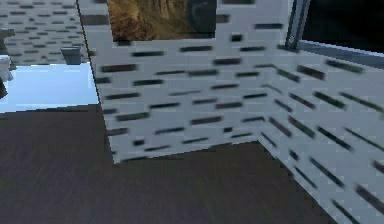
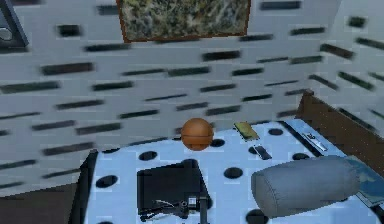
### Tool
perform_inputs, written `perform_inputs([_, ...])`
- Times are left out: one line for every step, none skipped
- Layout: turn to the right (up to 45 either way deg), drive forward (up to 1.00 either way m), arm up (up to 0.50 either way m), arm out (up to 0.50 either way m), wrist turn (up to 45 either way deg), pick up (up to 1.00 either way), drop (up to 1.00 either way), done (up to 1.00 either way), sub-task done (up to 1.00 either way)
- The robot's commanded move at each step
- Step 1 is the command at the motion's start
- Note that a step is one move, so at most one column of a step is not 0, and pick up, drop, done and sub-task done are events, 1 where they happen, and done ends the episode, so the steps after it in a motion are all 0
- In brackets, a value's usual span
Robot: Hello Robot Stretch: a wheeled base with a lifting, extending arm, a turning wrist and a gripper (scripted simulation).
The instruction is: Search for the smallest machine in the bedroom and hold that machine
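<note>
The likeliest machine, by my judgement, is a small dark slab [image 2: 260,152] lying flat on the bed [image 2: 232,168], toward the headboard [image 2: 342,122]. It is too small to name for certain. Just beyond it lies a small gold thing [image 2: 245,128], another candidate. A larger dark flat square [image 2: 170,188], perhaps a laptop, lies near the bed's front edge, well apart from both. If all three are machines, the square is clearly not the smallest.

An orange ball [image 2: 197,133] sits on the bed by the wall, between the square and the gold thing. A grey pillow [image 2: 305,185] lies at the arm side view's lower right. A painting [image 2: 185,18] hangs above.

Ahead I see a brick-patterned wall corner [image 1: 190,100], a window [image 1: 340,25] and dark floor [image 1: 150,185].

So the search looks nearly finished, with the candidates in sight. Choosing between them, reaching and taking hold are all left. Whether my pincer is spread or pressed together I cannot tell.
</note>
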Motion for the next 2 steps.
perform_inputs([0.0, 0.00, 0.10, 0.00, 0.0, 0.00, 0.00, 0.00, 0.00])
perform_inputs([0.0, 0.00, 0.00, 0.00, 0.0, 0.00, 0.00, 1.00, 0.00])
